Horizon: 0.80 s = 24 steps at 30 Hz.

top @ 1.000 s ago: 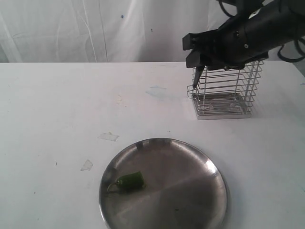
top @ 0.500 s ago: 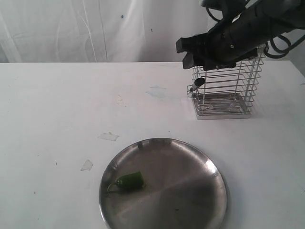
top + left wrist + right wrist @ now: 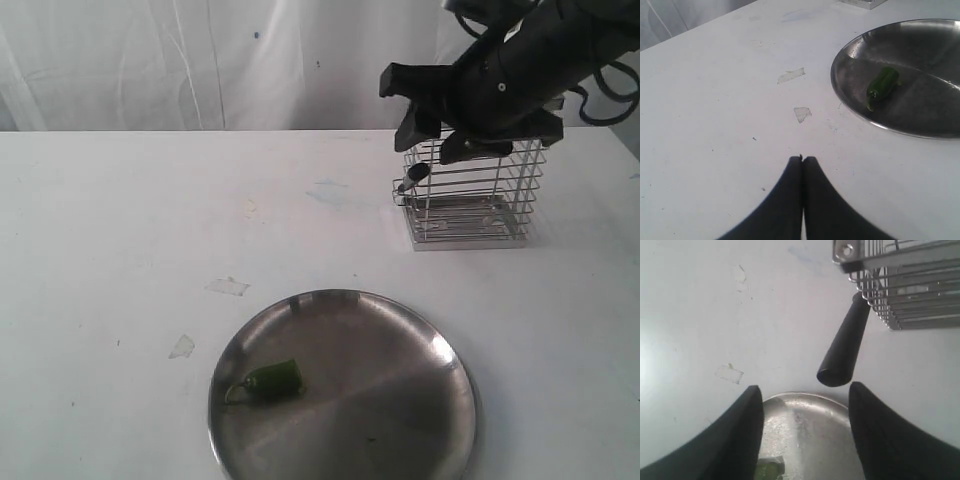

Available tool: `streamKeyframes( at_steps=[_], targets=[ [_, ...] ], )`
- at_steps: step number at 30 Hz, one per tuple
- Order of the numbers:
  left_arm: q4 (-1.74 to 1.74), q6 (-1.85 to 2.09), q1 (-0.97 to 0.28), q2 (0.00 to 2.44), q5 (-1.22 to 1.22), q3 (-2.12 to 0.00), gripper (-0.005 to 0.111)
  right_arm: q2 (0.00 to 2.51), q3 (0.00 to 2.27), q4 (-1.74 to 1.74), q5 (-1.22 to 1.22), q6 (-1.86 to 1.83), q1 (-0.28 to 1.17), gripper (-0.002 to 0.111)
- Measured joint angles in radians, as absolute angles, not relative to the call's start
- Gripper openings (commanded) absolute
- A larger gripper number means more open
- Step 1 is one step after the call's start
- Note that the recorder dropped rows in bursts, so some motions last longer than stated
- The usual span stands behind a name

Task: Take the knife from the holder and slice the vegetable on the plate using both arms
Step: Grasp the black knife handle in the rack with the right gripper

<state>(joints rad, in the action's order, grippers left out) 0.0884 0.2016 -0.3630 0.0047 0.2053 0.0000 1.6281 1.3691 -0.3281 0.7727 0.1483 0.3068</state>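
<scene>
The knife's black handle [image 3: 845, 347] leans out over a top corner of the chrome wire holder [image 3: 905, 290]; its blade is hidden inside. My right gripper [image 3: 805, 390] is open, just short of the handle's butt end and not touching it. In the exterior view the right gripper [image 3: 427, 135] hovers above the handle [image 3: 413, 177] at the holder's [image 3: 470, 200] left side. The green pepper [image 3: 270, 378] lies on the left part of the steel plate [image 3: 400, 340]. My left gripper [image 3: 802, 159] is shut and empty, low over the table, a short way from the plate [image 3: 855, 112] and pepper [image 3: 883, 86].
Two bits of clear tape [image 3: 228, 286] [image 3: 182, 346] lie on the white table left of the plate. A white curtain hangs behind the table. The right arm's black cables loop at the top right [image 3: 600, 85].
The right gripper has shifted slightly right, so the knife handle, covered a second ago, now shows below it. Plate and pepper have not moved.
</scene>
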Motion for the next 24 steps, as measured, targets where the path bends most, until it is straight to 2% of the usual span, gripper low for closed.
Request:
streamKeyframes(
  at_steps=[5,11,24],
  targets=[
    [0.088,0.202,-0.363,0.005,0.205,0.000,0.001,1.621,1.312,-0.326,0.733,0.316,0.323,0.049],
    [0.088,0.202,-0.363,0.005,0.205,0.000,0.001,1.605,1.204,-0.323,0.571,0.464,0.361,0.049],
    [0.088,0.199,-0.363,0.005,0.205,0.000,0.001,1.605,1.130,-0.280,0.345,0.561,0.369,0.049]
  ],
)
